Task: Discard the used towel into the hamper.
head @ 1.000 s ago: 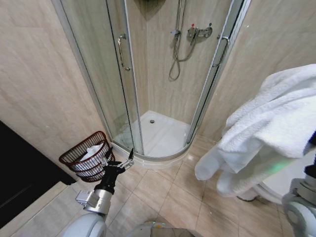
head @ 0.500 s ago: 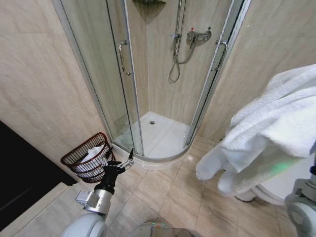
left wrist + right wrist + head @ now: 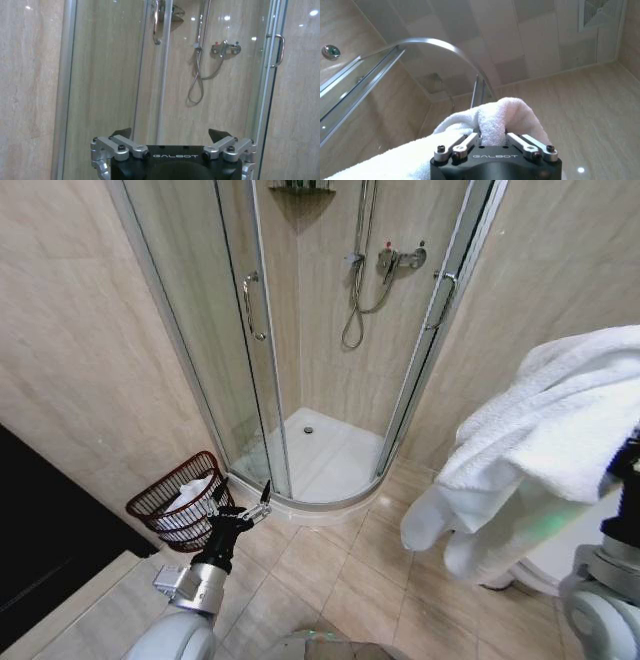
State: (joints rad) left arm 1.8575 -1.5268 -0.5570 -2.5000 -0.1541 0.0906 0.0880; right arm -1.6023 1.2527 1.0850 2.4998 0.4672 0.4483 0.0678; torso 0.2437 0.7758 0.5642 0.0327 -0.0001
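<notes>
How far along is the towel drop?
Done: the right gripper is shut on the towel, held up at the right. In hand: carrying it. Left: releasing it into the hamper, on the floor at the left beside the open, idle left gripper.

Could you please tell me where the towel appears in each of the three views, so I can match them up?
Head view: the towel hangs large at the right edge, carried by the right arm.
Left wrist view: not in it.
Right wrist view: the towel sits low in the centre, pinched in the right tool.
Shared landmark: the shower's glass door.
</notes>
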